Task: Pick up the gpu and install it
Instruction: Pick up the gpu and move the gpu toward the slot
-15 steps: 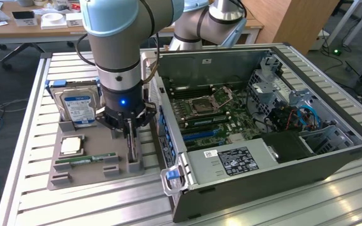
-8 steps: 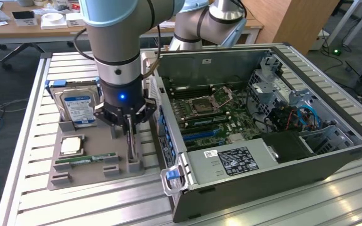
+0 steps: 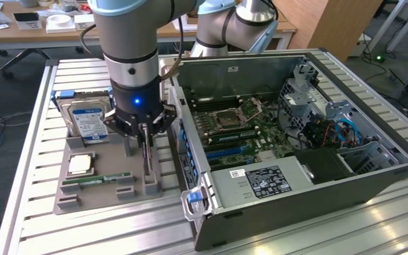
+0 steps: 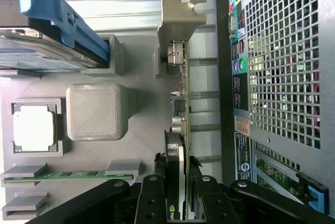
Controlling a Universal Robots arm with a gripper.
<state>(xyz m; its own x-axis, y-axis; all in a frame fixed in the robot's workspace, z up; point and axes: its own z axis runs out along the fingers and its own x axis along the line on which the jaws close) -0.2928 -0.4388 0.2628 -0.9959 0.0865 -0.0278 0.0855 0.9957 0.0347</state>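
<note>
While the gpu [image 3: 147, 159] [image 4: 180, 103] stands on edge in the grey tray [image 3: 104, 199] [image 4: 141, 130] beside the open case [image 3: 317, 180], the tool [image 3: 144, 134] [image 4: 178, 182] sits over it. Its fingers [image 4: 153, 198] pinch the card.

Case wall [image 4: 277, 67] just beside upright gpu [image 4: 181, 114]

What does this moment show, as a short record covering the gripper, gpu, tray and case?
gripper: shut on the gpu, above the gray tray
gpu: on edge in the tray's supports, not yet in the case
tray also holds: hard drive, processor, RAM stick
computer case: open, motherboard exposed, to the exterior view's right of the tray
</note>
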